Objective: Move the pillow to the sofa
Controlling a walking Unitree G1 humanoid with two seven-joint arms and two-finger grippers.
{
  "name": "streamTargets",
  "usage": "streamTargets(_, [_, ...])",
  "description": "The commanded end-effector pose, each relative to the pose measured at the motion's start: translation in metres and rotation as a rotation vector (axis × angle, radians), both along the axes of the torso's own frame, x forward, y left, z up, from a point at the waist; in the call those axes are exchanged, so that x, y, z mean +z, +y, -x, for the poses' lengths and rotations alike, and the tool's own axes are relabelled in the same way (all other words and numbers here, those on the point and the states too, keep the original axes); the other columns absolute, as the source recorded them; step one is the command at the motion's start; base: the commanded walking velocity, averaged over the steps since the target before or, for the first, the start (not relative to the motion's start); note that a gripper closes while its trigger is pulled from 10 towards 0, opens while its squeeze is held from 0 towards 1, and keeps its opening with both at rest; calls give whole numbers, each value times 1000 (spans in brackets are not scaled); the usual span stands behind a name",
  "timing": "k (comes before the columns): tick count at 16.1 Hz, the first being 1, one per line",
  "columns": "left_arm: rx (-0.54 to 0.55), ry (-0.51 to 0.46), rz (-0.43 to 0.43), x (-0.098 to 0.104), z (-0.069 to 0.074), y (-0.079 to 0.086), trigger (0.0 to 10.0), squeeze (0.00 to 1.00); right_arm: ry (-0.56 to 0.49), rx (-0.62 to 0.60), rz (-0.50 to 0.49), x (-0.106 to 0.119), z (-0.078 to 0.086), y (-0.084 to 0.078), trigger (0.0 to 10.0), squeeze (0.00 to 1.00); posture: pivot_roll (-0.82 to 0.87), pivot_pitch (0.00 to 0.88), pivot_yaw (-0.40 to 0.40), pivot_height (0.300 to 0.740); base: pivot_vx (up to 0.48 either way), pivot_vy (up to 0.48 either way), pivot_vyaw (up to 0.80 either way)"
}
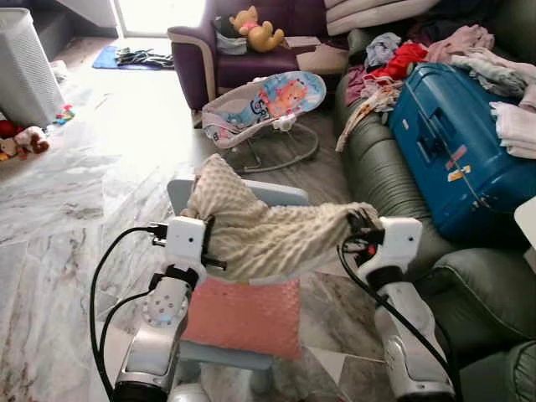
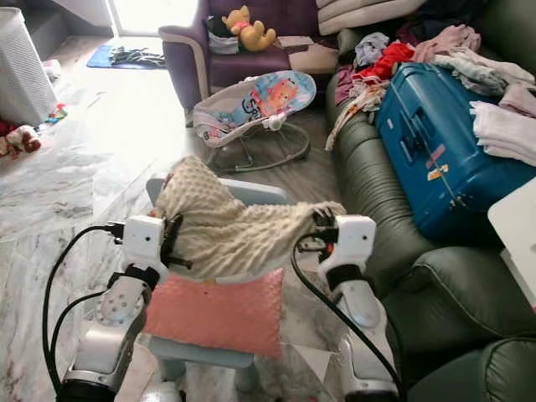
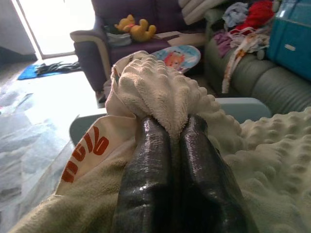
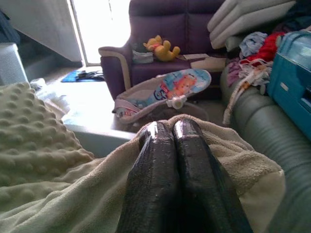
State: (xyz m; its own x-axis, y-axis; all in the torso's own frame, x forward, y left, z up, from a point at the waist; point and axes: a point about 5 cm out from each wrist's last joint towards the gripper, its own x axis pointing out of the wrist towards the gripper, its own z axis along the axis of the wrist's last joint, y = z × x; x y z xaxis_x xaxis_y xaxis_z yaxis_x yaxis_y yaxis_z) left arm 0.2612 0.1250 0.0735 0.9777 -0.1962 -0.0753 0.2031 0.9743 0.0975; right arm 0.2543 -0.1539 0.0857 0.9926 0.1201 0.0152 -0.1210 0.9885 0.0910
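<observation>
Marble floor (image 1: 59, 209) spreads pale and glossy across the room, and right in the middle the cream pillow (image 1: 268, 230) is up in the air, slung between both arms. Left gripper (image 3: 167, 141) has its two black fingers pinched tight on a bunched corner of the bobbled fabric; the head camera puts that corner at nine o'clock of the pillow. Right gripper (image 4: 167, 133) is clamped just as firmly on the opposite edge, at three o'clock, cloth folding over its fingertips. Directly beneath, at six o'clock, a pink pillow (image 1: 247, 318) lies on a small pale blue chair (image 1: 276, 194), whose backrest peeks out behind the cream one.

Over at three o'clock runs the green sofa (image 1: 381, 180), carrying a blue suitcase (image 1: 456, 146) lying shut, with loose clothes (image 1: 494, 75) heaped on and around it. At twelve o'clock sits a baby bouncer (image 1: 264, 105), and beyond it a purple armchair (image 1: 239, 54) holding a yellow stuffed bear (image 1: 258, 29). A white ribbed basket (image 1: 25, 71) stands at ten o'clock, small toys (image 1: 25, 141) beside it.

Left wrist camera adds something the head views hide: orange lettering on a white label (image 3: 85, 153) at the pillow's edge.
</observation>
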Motion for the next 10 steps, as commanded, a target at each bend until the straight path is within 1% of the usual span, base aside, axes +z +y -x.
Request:
streamTargets(1, [-27,-24,3,7,-1,-4,10000,0,-23,-2,6,7,1,0,10000,0,-46,0,-5,740,0,0,0])
streamTargets(6, [-34,-17,6,7,-2,-5,10000,0,-19,-38,12,7,1,-6,10000,0,-41,0,3,740,0,0,0])
streamTargets(8, [-29,-15,0,7,-3,-3,10000,0,-23,-73,16,6,2,-11,10000,0,-35,0,29,740,0,0,0])
streamTargets(10, [-31,-14,-13,10,-7,0,10000,0,-11,-126,5,0,6,-16,10000,0,-33,0,59,740,0,0,0])
